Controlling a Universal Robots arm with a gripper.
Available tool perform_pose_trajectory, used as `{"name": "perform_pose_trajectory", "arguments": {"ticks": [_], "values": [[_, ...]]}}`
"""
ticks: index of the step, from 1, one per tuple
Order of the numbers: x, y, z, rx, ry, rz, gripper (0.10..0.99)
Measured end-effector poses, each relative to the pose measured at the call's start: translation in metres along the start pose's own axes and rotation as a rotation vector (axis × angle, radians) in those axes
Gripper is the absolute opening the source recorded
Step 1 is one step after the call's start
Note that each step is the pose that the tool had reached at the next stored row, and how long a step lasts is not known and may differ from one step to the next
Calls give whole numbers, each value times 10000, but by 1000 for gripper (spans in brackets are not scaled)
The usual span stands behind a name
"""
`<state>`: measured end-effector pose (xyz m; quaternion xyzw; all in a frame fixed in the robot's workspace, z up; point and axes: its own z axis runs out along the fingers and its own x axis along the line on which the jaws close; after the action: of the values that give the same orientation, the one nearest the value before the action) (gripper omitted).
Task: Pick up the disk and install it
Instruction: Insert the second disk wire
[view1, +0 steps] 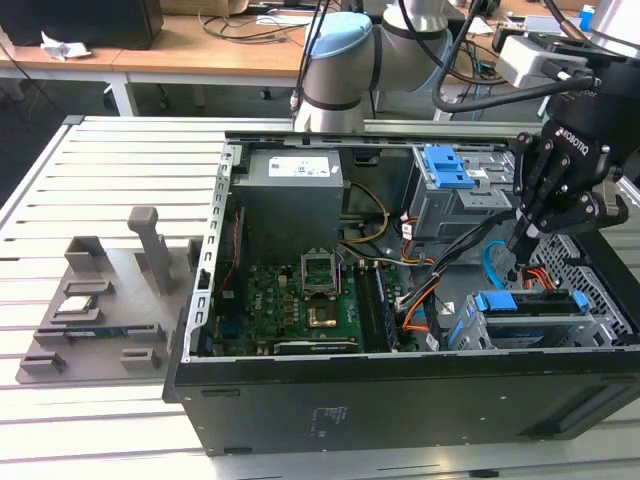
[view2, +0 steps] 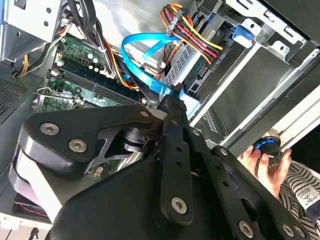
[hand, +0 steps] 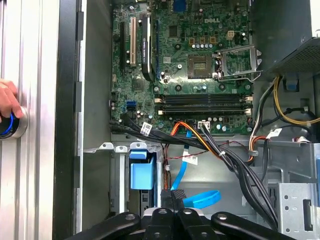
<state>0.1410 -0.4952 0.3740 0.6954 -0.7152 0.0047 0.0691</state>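
Disk (view1: 530, 303) with blue side rails sits low in the drive bay at the near corner of the open computer case (view1: 400, 400), on the exterior view's right. Just above it the gripper (view1: 513, 262) hangs with its fingers brought together and nothing between them, its tip beside a blue flat cable (view2: 145, 50) and a bundle of red, yellow and black wires (view2: 192, 37). Farther in lies the green circuit board (hand: 200, 65), and behind that the grey power supply box (view1: 292, 205). Outside the case, a person's hand (hand: 9, 100) rests on a round blue-ringed button (hand: 12, 125).
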Motion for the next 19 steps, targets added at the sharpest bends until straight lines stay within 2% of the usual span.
{"name": "perform_pose_trajectory", "arguments": {"ticks": [4,6,8,11,16,19], "values": [[166,-6,20,0,5,0,102],[245,-23,59,-2,2,4,102],[260,-48,87,-8,-4,10,102],[263,-123,155,-22,-4,20,102],[270,-158,201,-27,-6,50,102],[305,-181,230,-34,-11,92,102]]}}
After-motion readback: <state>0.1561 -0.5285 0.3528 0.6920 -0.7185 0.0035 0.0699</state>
